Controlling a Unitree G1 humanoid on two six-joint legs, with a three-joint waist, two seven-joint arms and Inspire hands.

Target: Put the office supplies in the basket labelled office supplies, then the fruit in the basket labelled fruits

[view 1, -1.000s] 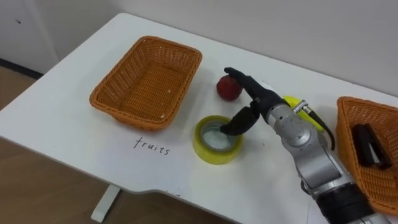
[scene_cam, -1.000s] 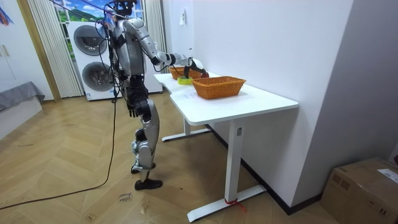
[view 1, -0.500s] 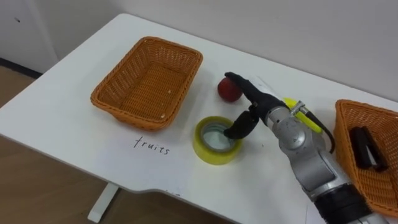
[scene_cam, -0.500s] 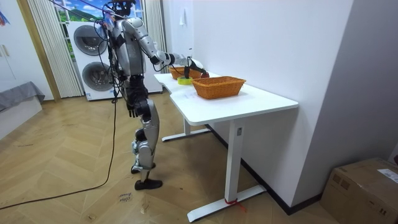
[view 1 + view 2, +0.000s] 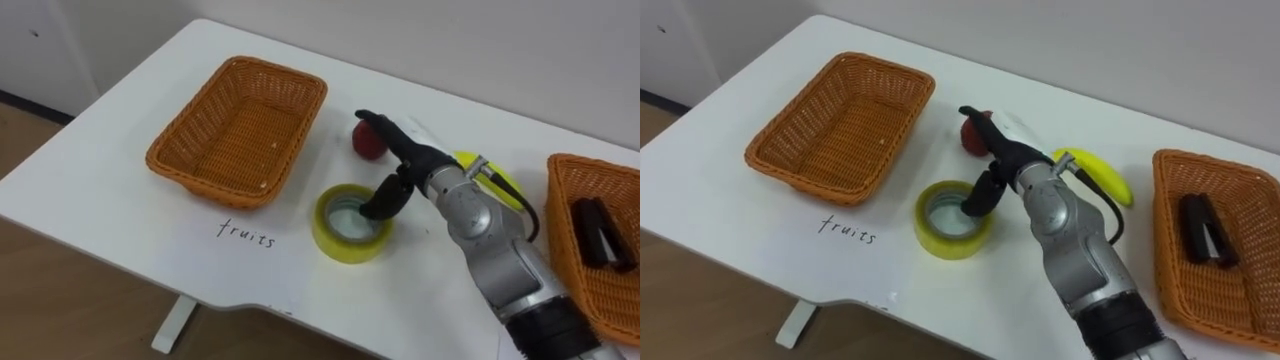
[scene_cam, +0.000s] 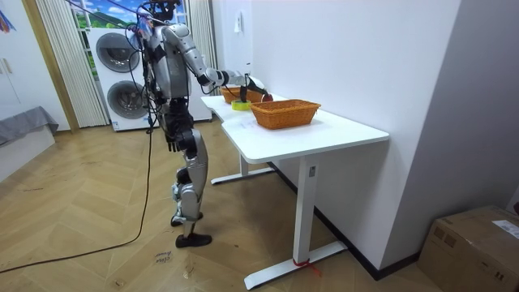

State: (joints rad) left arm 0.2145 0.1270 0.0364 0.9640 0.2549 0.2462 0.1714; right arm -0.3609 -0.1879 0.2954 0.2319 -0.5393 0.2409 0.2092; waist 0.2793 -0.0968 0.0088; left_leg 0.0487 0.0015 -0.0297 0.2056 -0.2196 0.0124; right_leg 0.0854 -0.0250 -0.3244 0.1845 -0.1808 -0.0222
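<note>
**Operator:** What's changed in the last second?

**Spotter:** Almost nothing. Your right hand (image 5: pixel 400 160) has stayed over the yellow tape roll (image 5: pixel 345 243), and nothing on the table (image 5: pixel 110 215) has shifted.

**Operator:** How does the hand look in the left eye view?

**Spotter:** The fingers stretch straight past the roll's far rim toward the apple (image 5: pixel 368 143). The thumb hangs into the roll's hole and isn't closed on anything. I'd judge that sets up a pinch on the rim. The empty basket (image 5: pixel 200 180), with its handwritten label, sits to the left.

**Operator:** And the room view?

**Spotter:** You stand at the table's long side, on the room view's left, with your right arm out over it.

**Operator:** The right eye view?

**Spotter:** The banana (image 5: pixel 1102 175) lies just behind your wrist. The right basket (image 5: pixel 1170 250) holds a dark stapler (image 5: pixel 1202 230), so the tape likely belongs there.
</note>
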